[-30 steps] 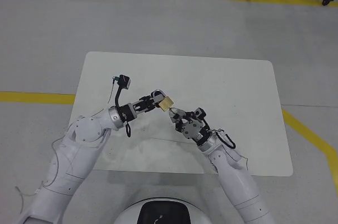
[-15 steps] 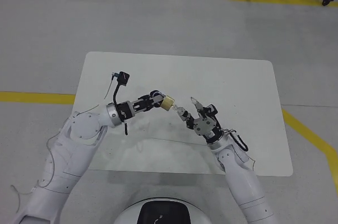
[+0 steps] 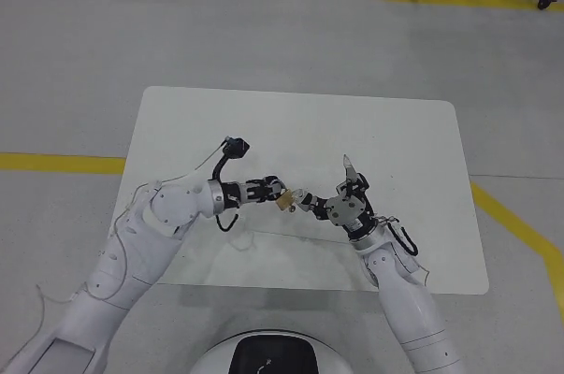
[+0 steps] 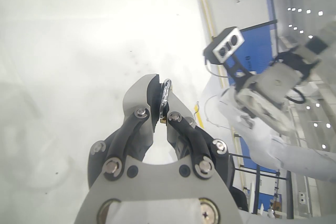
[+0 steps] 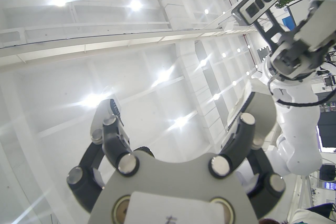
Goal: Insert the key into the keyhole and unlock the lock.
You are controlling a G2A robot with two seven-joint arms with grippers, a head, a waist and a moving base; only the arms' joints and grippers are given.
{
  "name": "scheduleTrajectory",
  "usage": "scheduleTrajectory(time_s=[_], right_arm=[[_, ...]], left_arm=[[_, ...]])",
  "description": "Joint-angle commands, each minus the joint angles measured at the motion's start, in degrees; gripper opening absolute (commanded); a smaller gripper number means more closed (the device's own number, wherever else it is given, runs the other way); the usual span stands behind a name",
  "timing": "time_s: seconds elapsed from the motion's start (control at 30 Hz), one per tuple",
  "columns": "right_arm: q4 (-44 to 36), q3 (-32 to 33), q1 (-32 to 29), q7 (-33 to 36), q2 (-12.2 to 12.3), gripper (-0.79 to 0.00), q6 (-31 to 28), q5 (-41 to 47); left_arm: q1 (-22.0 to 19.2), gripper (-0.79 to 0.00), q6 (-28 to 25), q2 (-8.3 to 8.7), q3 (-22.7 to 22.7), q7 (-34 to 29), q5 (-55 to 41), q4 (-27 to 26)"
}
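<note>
White rounded-corner table (image 3: 403, 122) on grey floor (image 3: 76, 56) w/ yellow tape lines (image 3: 38, 162). Overhead: white ceiling (image 5: 105, 38), bright spotlights (image 5: 59, 1). Blue wall panels (image 4: 262, 51) behind.

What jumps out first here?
The left gripper is shut on the brass lock, held over the middle of the table. Right beside it, the right gripper is wide open and holds nothing, with one finger close to the lock.
</note>
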Motion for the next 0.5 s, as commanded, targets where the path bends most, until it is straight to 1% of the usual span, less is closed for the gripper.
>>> scheduleTrajectory(time_s=[0.0, 0.2, 0.23, 0.27, 0.3, 0.4, 0.47], right_arm=[[0.0, 0.0, 0.0, 0.0, 0.0, 0.0, 0.0, 0.0], [0.0, 0.0, 0.0, 0.0, 0.0, 0.0, 0.0, 0.0], [0.0, 0.0, 0.0, 0.0, 0.0, 0.0, 0.0, 0.0], [0.0, 0.0, 0.0, 0.0, 0.0, 0.0, 0.0, 0.0], [0.0, 0.0, 0.0, 0.0, 0.0, 0.0, 0.0, 0.0], [0.0, 0.0, 0.0, 0.0, 0.0, 0.0, 0.0, 0.0], [0.0, 0.0, 0.0, 0.0, 0.0, 0.0, 0.0, 0.0]], left_arm=[[-2.0, -0.785, 0.9, -0.66, 2.9, 1.4, 3.2, 3.1], [-5.5, -0.785, 1.9, -2.15, 7.3, 3.5, 6.3, 9.2], [-5.9, -0.733, 2.0, -2.32, 7.6, 3.8, 6.4, 9.8], [-6.1, -0.397, 1.9, -2.44, 7.7, 4.0, 6.2, 10.4], [-6.3, 0.0, 1.7, -2.52, 7.7, 3.9, 5.8, 10.7], [-6.6, 0.0, 1.2, -2.42, 6.8, 3.9, 5.1, 11.1], [-6.6, 0.0, 1.9, -2.09, 5.9, 4.4, 6.8, 10.9]])
